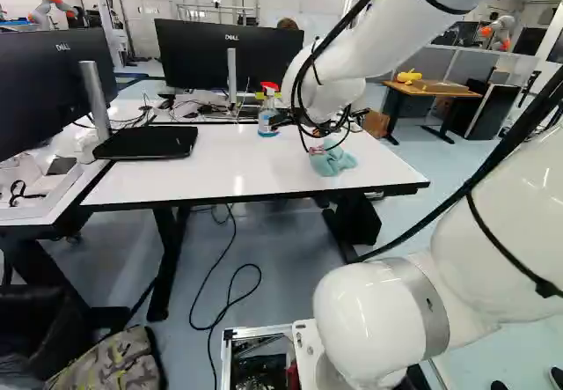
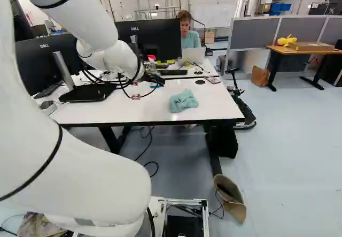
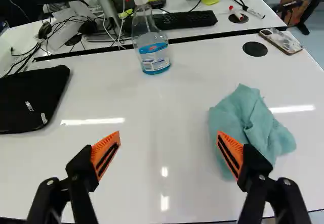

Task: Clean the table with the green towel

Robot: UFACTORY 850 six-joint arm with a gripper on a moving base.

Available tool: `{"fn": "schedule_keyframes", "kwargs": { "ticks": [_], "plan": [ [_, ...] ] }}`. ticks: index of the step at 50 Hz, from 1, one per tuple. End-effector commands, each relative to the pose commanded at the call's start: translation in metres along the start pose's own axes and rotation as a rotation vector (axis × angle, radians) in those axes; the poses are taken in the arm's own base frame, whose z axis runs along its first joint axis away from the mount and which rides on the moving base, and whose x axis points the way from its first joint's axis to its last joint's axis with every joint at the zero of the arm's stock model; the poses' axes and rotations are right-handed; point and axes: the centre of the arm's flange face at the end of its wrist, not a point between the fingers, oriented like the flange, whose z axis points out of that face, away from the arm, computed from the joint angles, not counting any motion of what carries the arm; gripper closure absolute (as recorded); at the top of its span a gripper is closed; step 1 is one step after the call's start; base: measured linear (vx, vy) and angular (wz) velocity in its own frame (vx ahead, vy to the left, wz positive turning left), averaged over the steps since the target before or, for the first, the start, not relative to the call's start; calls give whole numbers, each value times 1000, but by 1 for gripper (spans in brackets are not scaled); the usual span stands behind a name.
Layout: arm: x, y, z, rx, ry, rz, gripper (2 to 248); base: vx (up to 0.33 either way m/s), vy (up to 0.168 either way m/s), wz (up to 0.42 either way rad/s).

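The arm (image 2: 80, 20) stretches over the table (image 2: 141, 108), its pincer (image 2: 156, 79) spread wide, empty.

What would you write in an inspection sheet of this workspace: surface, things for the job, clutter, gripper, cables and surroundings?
Surface: white tabletop, shiny with light reflections; spills: nothing seen.
Job's things: green towel, crumpled on the tabletop; spray bottle with blue liquid, upright near the far edge.
Clutter: phone at a far corner; black flat item at the side away from the towel.
Gripper: open gripper above the table, not gripping the towel.
Cables: tangled cables beyond the black flat item; long floor cable looping under and ahead of the table.
Surroundings: monitor behind the table; patterned bag on the floor; wooden desk farther off.
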Motion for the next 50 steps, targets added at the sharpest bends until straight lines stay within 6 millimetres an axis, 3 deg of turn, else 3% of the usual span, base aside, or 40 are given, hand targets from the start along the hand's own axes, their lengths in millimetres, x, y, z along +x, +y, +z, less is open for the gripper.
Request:
{"fn": "schedule_keyframes", "kwargs": {
  "ticks": [25, 50],
  "plan": [
    [-27, 9, 5, -15, 56, -12, 3, 0, 0, 0],
    [-69, 21, 9, -31, 142, -32, 3, 0, 0, 0]
  ]
}}
